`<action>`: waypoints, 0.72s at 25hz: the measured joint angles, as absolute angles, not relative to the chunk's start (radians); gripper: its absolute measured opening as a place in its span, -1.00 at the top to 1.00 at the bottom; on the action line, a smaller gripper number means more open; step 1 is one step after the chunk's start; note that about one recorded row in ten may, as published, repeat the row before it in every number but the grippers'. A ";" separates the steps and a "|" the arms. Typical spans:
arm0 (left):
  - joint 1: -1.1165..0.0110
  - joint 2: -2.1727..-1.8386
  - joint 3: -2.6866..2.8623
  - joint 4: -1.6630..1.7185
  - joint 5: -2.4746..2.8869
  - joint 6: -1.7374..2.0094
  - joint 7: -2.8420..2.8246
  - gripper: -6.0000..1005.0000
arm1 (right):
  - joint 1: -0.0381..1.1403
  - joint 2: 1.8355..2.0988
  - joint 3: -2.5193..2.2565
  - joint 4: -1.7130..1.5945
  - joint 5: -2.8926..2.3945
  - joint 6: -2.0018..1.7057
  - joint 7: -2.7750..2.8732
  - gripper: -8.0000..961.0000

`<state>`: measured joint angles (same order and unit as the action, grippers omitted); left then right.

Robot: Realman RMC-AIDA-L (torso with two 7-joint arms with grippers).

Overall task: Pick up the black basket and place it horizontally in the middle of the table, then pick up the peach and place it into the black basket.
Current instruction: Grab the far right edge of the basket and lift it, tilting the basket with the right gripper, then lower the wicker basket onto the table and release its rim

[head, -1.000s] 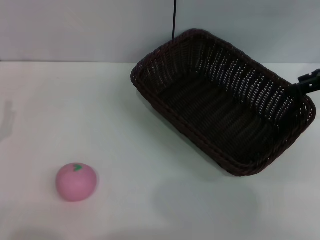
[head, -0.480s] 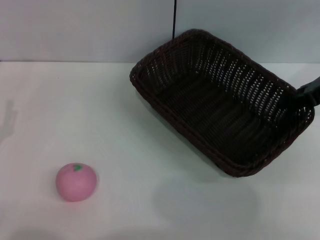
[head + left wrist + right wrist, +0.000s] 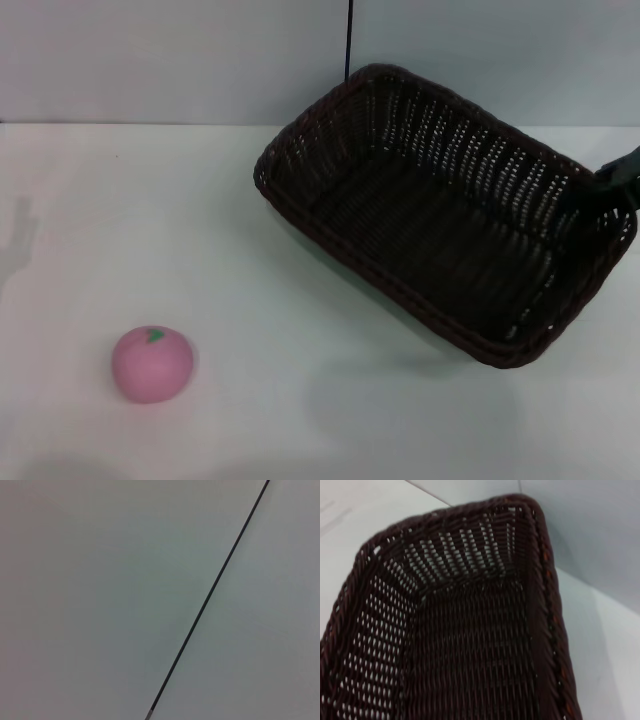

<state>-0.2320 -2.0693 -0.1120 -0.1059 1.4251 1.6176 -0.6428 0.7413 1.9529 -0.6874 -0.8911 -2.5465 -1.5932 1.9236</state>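
Observation:
The black basket (image 3: 375, 270) is at the right of the white table (image 3: 300, 410), lying at a diagonal with its open side up. A shadow under its near side shows that side raised off the table. My right gripper (image 3: 612, 183) is at the basket's far right rim, shut on it; only a dark part of it shows at the picture's edge. The right wrist view looks down into the basket (image 3: 542, 610), which holds nothing. The pink peach (image 3: 152, 364) sits on the table at the front left, far from the basket. My left gripper is out of view.
A pale wall with a thin dark vertical line (image 3: 348, 40) stands behind the table. The left wrist view shows only that wall and the line (image 3: 210, 595). Bare tabletop lies between the peach and the basket.
The basket has shifted slightly left and toward me with the right gripper on its rim, and it looks a little larger. The peach has not moved.

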 joint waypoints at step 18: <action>-0.246 -2.069 -0.104 -0.124 1.425 1.596 -0.642 -0.56 | 0.728 1.997 -0.692 -1.122 -2.331 -1.657 1.609 0.59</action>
<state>-0.2461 -2.0693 -0.1036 -0.1236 1.4250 1.5962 -0.6425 0.7282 1.9968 -0.6919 -1.1216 -2.3307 -1.6574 1.6092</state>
